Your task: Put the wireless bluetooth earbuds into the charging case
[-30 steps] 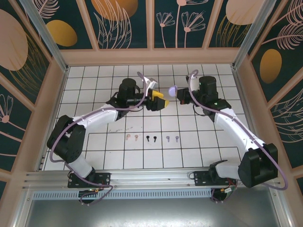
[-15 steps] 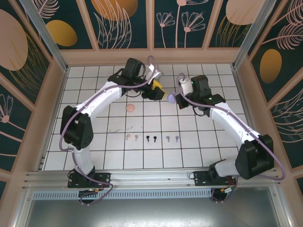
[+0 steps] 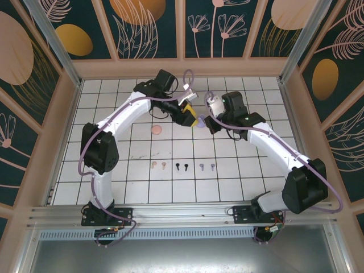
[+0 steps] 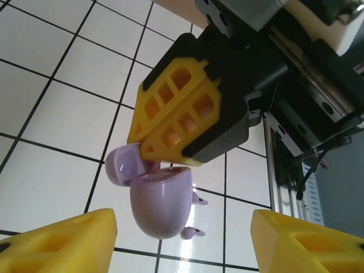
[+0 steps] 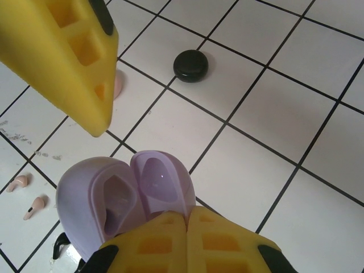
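White tiled table (image 3: pixel 114 182) w/ black grout lines showed faint dark scuffs (image 3: pixel 135 154) left of centre — wooden frame (image 3: pixel 182 67) stood round it, dark floral panels (image 3: pixel 142 23) behind, and a metal rail (image 3: pixel 182 213) ran along the near edge.

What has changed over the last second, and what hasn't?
The left arm stretched toward the far side, uncovering the pink case, and its open left gripper closed in on the lavender case. The right gripper carried that open case leftward and nearer the arms' bases. Unchanged: the right grip on the case, and the six earbuds in their row.
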Tool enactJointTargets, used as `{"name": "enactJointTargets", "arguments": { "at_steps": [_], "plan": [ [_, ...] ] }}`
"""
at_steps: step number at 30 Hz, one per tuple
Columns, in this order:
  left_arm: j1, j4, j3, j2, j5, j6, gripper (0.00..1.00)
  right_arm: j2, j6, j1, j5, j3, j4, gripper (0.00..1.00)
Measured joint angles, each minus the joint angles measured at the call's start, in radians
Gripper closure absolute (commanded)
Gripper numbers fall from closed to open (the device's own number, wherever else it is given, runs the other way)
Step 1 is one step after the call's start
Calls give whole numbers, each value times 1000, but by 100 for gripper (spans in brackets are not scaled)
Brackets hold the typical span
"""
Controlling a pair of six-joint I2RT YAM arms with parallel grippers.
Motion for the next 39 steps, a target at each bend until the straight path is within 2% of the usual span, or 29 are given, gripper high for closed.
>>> {"name": "enactJointTargets", "arguments": {
  "at_steps": [12, 32, 39],
  "plan": [
    [0, -30, 38, 49, 30, 5, 40, 0, 0, 6, -27, 0, 0, 100],
    [2, -32, 51, 84, 64, 5, 52, 0, 0, 6, -42, 0, 1, 100],
    [3, -34, 51, 88, 71, 5, 49, 0, 0, 6, -45, 0, 1, 100]
  ]
}}
